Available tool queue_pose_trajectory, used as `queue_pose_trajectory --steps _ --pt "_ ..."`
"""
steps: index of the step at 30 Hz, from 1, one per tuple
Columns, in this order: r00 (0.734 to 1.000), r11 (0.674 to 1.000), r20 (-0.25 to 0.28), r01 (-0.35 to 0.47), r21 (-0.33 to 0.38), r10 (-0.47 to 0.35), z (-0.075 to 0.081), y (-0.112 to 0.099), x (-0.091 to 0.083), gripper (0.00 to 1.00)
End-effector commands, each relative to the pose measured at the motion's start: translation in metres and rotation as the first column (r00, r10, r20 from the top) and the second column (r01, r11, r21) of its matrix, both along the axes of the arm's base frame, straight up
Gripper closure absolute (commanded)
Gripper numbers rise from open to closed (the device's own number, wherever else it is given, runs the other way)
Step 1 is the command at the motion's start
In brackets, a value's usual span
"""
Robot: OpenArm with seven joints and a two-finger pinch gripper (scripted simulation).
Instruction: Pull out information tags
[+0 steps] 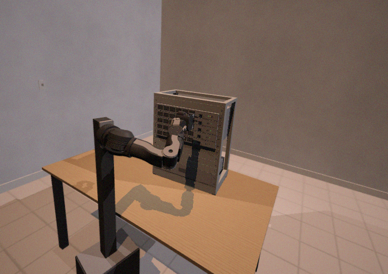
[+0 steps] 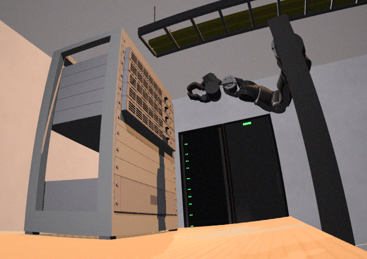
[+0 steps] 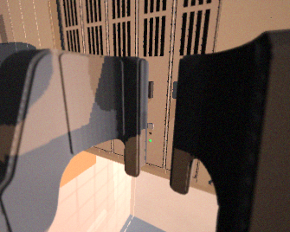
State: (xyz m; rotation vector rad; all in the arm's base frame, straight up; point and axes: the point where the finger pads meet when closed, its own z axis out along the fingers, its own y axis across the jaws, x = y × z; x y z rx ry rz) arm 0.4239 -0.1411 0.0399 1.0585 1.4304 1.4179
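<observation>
The grey server rack (image 1: pixel 194 138) stands on the wooden table (image 1: pixel 181 209) and also shows in the exterior view (image 2: pixel 106 136). Several vented servers (image 2: pixel 144 97) fill its upper bays. Each has a small dark tag and status lights at the right end (image 1: pixel 207 125). My gripper (image 1: pixel 187 119) (image 2: pixel 190 91) hovers in front of the upper servers, clear of the rack face. In the wrist view its fingers are almost shut with a narrow gap and hold nothing. Between them I see two pushed-in tags (image 3: pixel 151 89), a small button (image 3: pixel 151 125) and a green light (image 3: pixel 150 140).
A dark ledge (image 1: pixel 203 146) runs under the server stack. Blank panels (image 2: pixel 144 179) fill the rack's lower half. The arm's black post (image 1: pixel 105 186) stands at the table's near left edge. A black cabinet (image 2: pixel 232 170) with green lights stands behind.
</observation>
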Motion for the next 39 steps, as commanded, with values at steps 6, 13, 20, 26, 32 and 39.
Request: queue_pose_trajectory --steps 6,13,20,26,32,39 --pt "1.000 1.000 0.004 -0.003 0.002 0.003 0.001 0.000 0.000 0.90" --pt "1.000 1.000 0.004 -0.003 0.002 0.003 0.001 0.000 0.000 0.90" --pt "1.000 1.000 0.002 -0.002 0.002 0.002 0.000 0.002 0.006 0.90" --pt "1.000 1.000 0.007 -0.003 -0.001 0.003 0.001 0.011 0.033 0.90" --pt "1.000 1.000 0.011 -0.003 -0.001 0.003 0.001 0.018 0.057 0.90" --pt "1.000 1.000 0.011 -0.003 0.001 0.003 0.001 0.027 0.085 0.90"
